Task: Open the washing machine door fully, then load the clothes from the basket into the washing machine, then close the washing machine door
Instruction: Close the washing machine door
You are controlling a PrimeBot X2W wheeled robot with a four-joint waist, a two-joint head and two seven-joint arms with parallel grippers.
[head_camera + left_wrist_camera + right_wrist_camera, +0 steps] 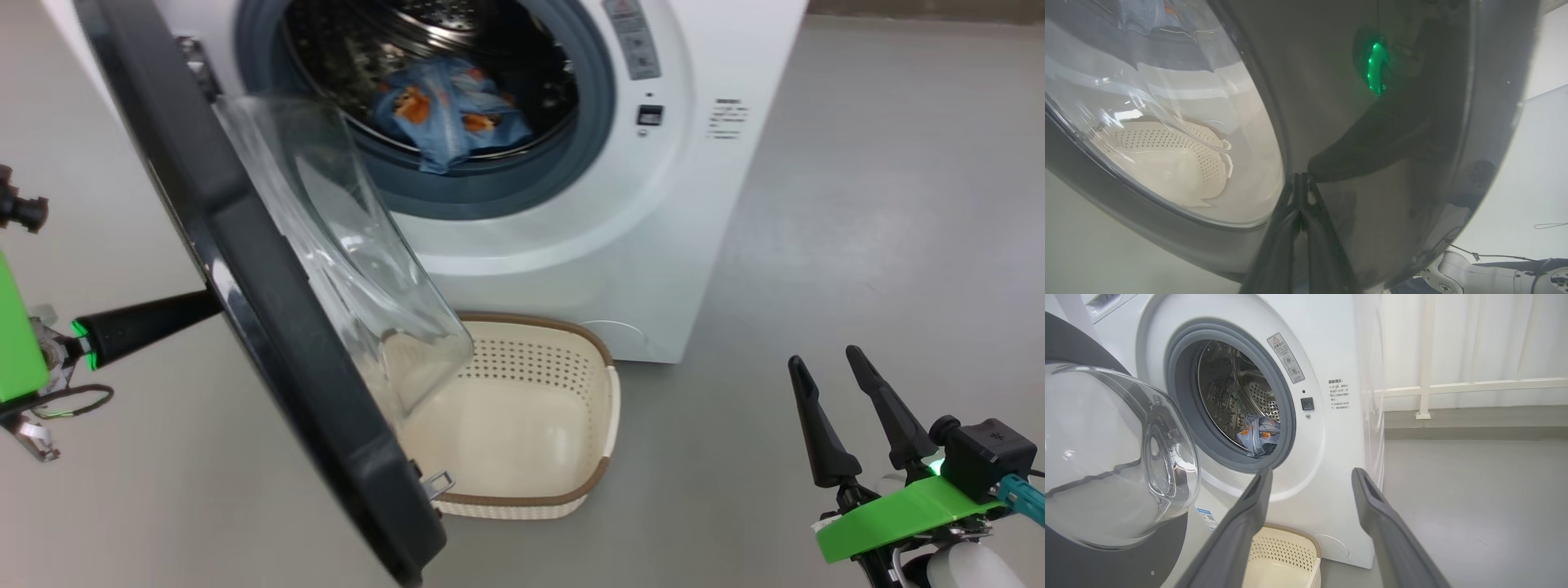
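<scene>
We see light-blue clothes (445, 110) with orange prints, a cream perforated basket (531, 359) rimmed brown, a white washing machine (653, 245).

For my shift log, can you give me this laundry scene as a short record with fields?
washing machine door: partly open
clothes: inside the washing machine
basket: in front of the machine, no clothes visible inside
left gripper: shut, tips against the door's outer rim
right gripper: open, holding nothing

Here's a bare, lab-like laundry corner: a washing machine (1339, 457) stands alone on smooth grey floor (1474, 498), with white curtains (1494, 335) and a rail (1453, 387) behind.
</scene>
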